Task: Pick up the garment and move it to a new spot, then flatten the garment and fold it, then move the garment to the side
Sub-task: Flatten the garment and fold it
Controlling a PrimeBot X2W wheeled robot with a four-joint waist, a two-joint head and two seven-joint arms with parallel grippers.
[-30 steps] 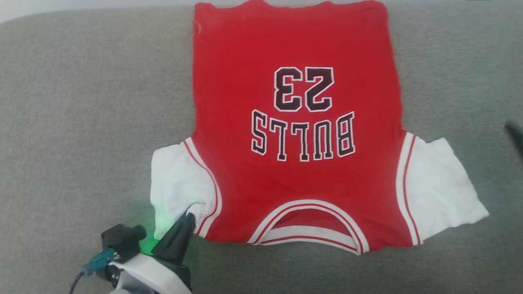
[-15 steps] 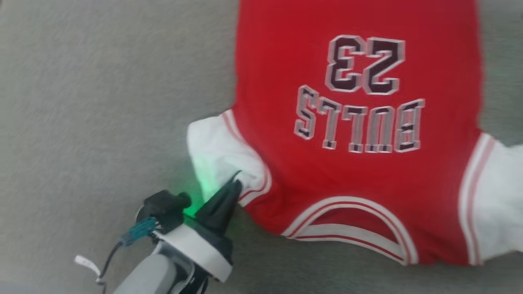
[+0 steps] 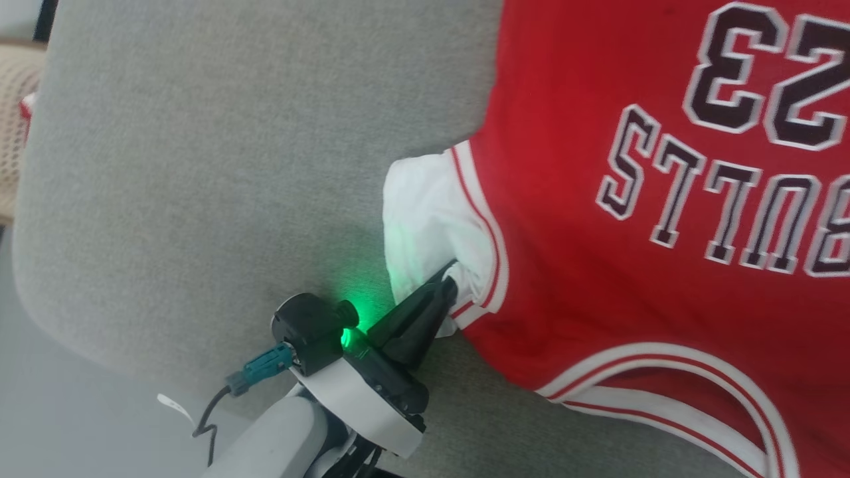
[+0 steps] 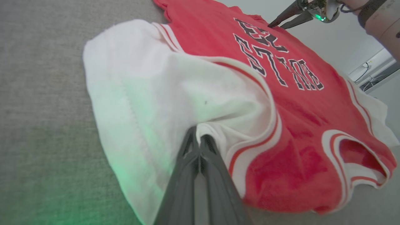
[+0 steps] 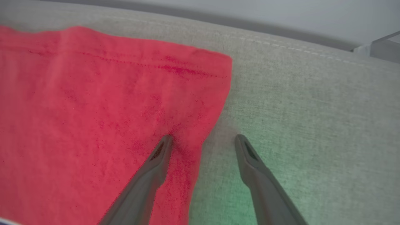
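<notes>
Red jersey T-shirt (image 3: 584, 292), flat on grey upholstery (image 3: 199, 199): collar toward me, hem away, long axis fore-aft. Lettering "BULLS 23", inverted. My left hand (image 3: 449, 284) pinches its white sleeve (image 3: 425, 199); right hand (image 5: 203, 140) spread at hem corner.

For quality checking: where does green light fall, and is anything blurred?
Head view: green glow on garment sleeve by the left pincer; lettering slightly smeared. Left wrist view: sleeve tinted green. Right wrist view: green cast on grey fabric beside the right pincer.
</notes>
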